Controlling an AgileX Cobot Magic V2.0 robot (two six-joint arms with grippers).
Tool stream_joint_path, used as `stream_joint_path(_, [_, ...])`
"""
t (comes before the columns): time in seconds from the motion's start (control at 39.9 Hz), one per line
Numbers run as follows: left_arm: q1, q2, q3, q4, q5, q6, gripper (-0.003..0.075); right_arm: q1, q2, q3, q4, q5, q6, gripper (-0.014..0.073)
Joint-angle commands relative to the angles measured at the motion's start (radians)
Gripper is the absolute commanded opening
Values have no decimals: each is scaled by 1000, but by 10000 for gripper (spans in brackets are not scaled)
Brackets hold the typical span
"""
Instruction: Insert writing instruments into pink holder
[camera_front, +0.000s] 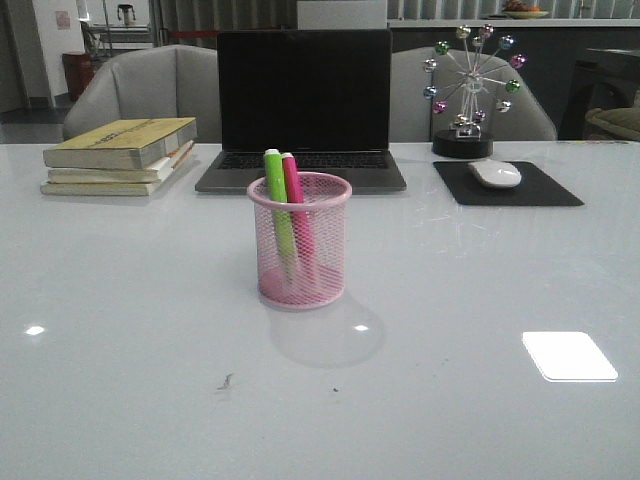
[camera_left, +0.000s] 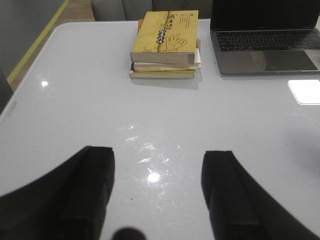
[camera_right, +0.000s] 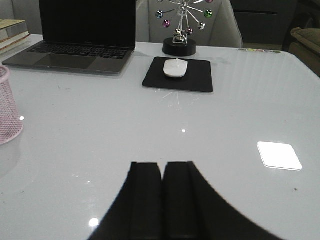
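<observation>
I see the pink holder (camera_front: 299, 241) standing upright at the middle of the counter (camera_front: 120, 330), just near of the laptop (camera_front: 303, 108). Both markers are already in it: the green marker (camera_front: 279, 212) and the pink marker (camera_front: 296, 214) lean side by side against the far-left part of the rim, caps up, their long axes tilted a little off vertical and their tops poking just above the rim. No other marker lies loose on the counter in any view, so I judge the insertion done and nothing left to pick. My left gripper (camera_left: 157, 195) hangs over bare counter with its jaws wide apart and nothing between them; the books (camera_left: 165, 45) lie far ahead of it. My right gripper (camera_right: 162, 200) has its jaws pressed together and holds nothing. In the right wrist view the holder sits at the left edge, so it lies left and slightly far of that gripper, well apart. The left wrist view does not show the holder at all, so I cannot say which arm is nearer. The mouse (camera_front: 495, 174) on its pad (camera_front: 510, 185) and the ferris-wheel ornament (camera_front: 468, 88) sit at far right, well away from the holder. If any move follows, I would just keep both arms back from the holder so I do not tip it.
</observation>
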Motion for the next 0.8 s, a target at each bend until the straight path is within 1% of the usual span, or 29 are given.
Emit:
stream_joint_path(0.0, [-6,-39,-29,28,-79,-9,428,1,7,2,-5,-93,-9,55])
stream_joint_path(0.08, [-6,-69,-29,39,-73,-9,378,1,7,2,-5,-93,-9,55])
stream_joint_path(0.13, [-6,-88,-27,39,-73,-9,324,1,7,2,-5,-93,-9,55])
stream_joint_path(0.15, [-6,-96,-27,41,-73,-9,309,1,7,2,-5,-93,-9,55])
stream_joint_path(0.18, [-6,-107,-25,44,-71,-9,272,1,7,2,-5,-93,-9,55])
stream_joint_path(0.25, [-6,-143,-11,45,-75,-13,195,1,7,2,-5,-93,-9,55])
stream_joint_path(0.33, [-6,-186,21,67,-95,-89,86,1,7,2,-5,-93,-9,55])
stream_joint_path(0.43, [-6,-245,73,118,-138,-236,96,1,7,2,-5,-93,-9,55])
stream_joint_path(0.48, [-6,-283,101,125,-163,-268,94,1,7,2,-5,-93,-9,55])
stream_joint_path(0.68, [-6,-435,233,127,-292,-272,92,1,7,2,-5,-93,-9,55])
stream_joint_path(0.78, [-6,-523,292,173,-317,-272,92,1,7,2,-5,-93,-9,55])
